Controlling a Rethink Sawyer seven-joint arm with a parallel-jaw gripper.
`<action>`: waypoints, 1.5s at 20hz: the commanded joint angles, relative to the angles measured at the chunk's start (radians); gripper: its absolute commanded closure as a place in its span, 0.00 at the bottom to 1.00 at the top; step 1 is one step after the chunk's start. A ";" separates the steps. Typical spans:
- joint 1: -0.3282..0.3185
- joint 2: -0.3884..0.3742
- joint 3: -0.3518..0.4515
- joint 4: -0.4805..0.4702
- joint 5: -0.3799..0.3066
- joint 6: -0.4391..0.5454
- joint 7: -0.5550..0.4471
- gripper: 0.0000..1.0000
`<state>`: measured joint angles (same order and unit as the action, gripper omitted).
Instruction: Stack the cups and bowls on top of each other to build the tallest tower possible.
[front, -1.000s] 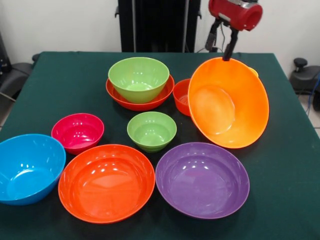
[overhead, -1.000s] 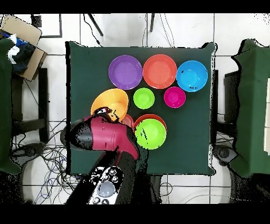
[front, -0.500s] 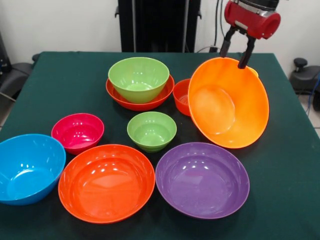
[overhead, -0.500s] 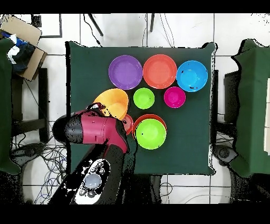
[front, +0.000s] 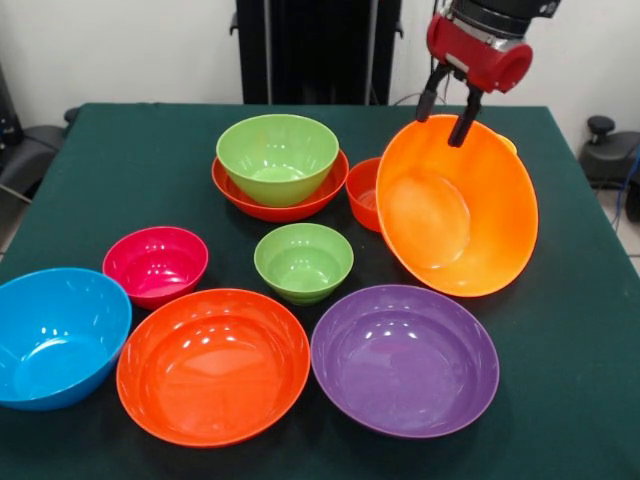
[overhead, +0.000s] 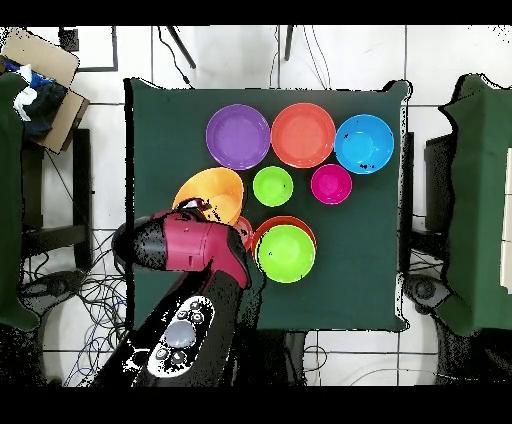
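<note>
Front view: end effector (front: 447, 108) above the far rim of large orange bowl (front: 456, 205), fingers spread, nothing gripped. Bowl tipped steeply, leaning on small red-orange bowl (front: 364, 192). Left of these, lime green bowl (front: 277, 156) nested in wide red-orange bowl (front: 243, 187). Nearer: magenta bowl (front: 156, 264), small green bowl (front: 303, 261), blue bowl (front: 55, 334), orange-red bowl (front: 213, 364), purple bowl (front: 405, 358) on worktop (front: 120, 160).

Overhead view: arm (overhead: 190, 246) hiding the end effector; orange bowl (overhead: 212, 191) showing beyond.
</note>
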<state>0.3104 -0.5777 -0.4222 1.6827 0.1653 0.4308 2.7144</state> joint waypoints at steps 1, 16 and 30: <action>-0.027 0.051 0.062 0.028 0.004 -0.063 0.106 0.00; -0.038 0.066 0.075 0.057 -0.007 -0.121 0.093 0.00; -0.026 0.103 0.074 0.079 -0.026 -0.203 0.087 0.00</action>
<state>0.2890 -0.5340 -0.4266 1.7006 0.1651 0.3066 2.7144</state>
